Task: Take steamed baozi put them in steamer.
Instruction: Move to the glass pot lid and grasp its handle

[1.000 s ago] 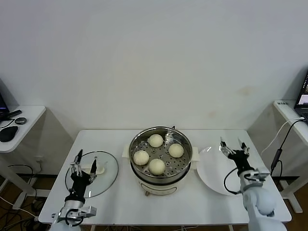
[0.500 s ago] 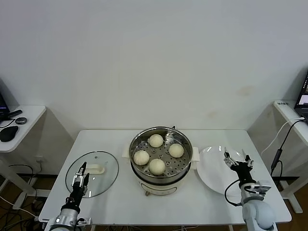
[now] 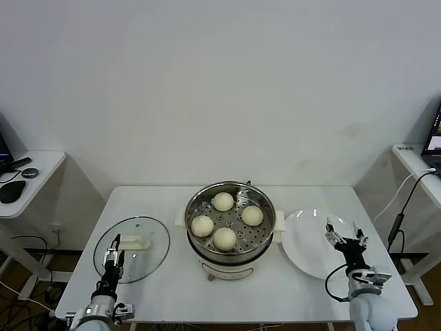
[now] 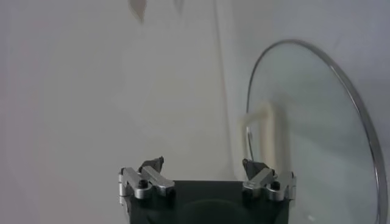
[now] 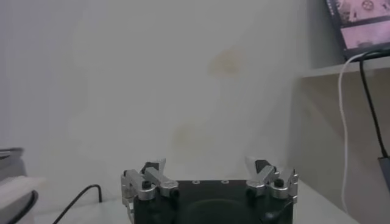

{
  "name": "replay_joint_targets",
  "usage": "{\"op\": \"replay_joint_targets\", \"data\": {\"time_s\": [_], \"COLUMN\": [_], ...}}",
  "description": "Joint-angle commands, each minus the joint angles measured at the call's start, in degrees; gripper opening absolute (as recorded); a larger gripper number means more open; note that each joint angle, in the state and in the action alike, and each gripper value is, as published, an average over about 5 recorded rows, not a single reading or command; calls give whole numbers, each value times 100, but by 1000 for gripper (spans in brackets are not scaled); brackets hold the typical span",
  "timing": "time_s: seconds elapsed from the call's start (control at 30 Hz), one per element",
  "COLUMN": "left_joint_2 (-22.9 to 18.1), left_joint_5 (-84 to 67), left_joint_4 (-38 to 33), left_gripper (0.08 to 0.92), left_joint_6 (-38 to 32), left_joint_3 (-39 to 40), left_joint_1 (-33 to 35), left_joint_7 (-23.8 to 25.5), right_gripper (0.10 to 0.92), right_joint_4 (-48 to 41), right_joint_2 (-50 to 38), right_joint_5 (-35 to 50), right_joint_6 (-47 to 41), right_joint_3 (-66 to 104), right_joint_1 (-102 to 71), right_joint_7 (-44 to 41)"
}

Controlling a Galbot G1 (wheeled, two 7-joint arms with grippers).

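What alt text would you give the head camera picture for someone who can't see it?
Four buns sit in a steel steamer mid-table, a glass lid to its left, an empty white plate to its right. The left hand and right hand, both open, hang by the table's near edge.

We aren't seeing any readable text, labels, brands, nos. or signs anywhere. The screen (image 5: 361, 24) at the far right is showing some content, but it's too small and blurry for us to be making anything out.
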Motion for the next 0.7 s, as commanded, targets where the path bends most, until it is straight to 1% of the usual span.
{"op": "replay_joint_targets", "data": {"time_s": [0.03, 0.37, 0.7], "left_joint_2": [-17, 111, 109], "left_joint_5": [-96, -124, -134], "left_joint_4": [530, 754, 965], "left_gripper": [823, 823, 823], "left_joint_6": [52, 40, 24], "left_joint_3": [68, 169, 189], "left_joint_1": [-458, -686, -897], "left_joint_7": [-98, 83, 80], "right_gripper": [823, 823, 823], "right_joint_4": [-63, -92, -113], "right_joint_2": [37, 35, 38], "right_joint_5": [-39, -40, -40], "right_joint_6": [31, 37, 58], "right_joint_3": [35, 107, 146], "right_joint_1": [-54, -37, -57], "right_joint_7": [17, 19, 19]}}
